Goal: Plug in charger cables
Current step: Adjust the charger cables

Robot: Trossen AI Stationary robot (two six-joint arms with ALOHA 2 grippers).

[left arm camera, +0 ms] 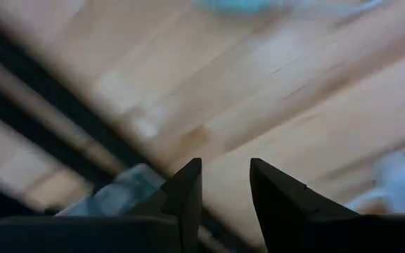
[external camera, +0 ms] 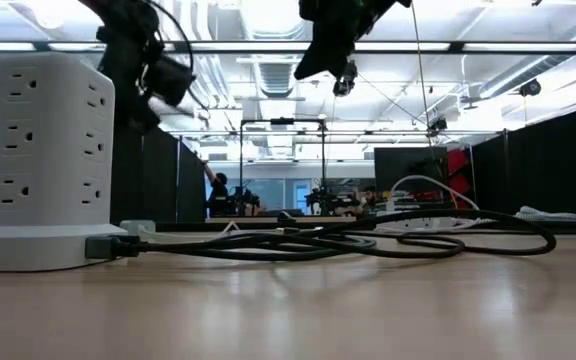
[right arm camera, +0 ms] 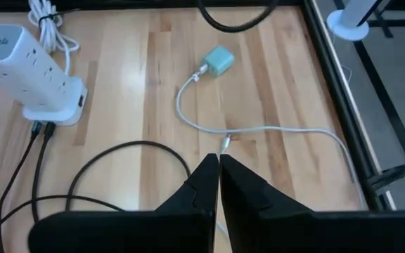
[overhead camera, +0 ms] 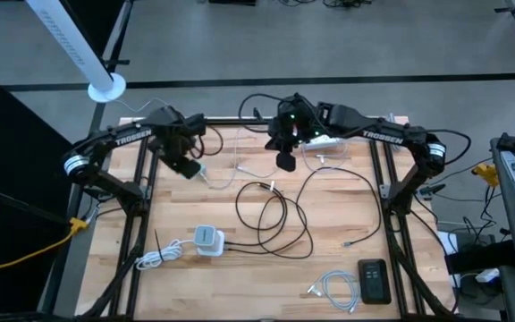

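A grey coiled cable is seen at the bench's near right corner, the long black cable mid-bench. Farther back, the right gripper is held closed and empty, the left gripper slightly parted.

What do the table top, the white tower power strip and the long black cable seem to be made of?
The table top looks like pale wood planks with visible grain and a slight sheen. The white tower power strip looks like smooth moulded plastic, with matte faces and outlet slots. The long black cable appears rubber or plastic sheathed, since it lies in loose, limp loops.
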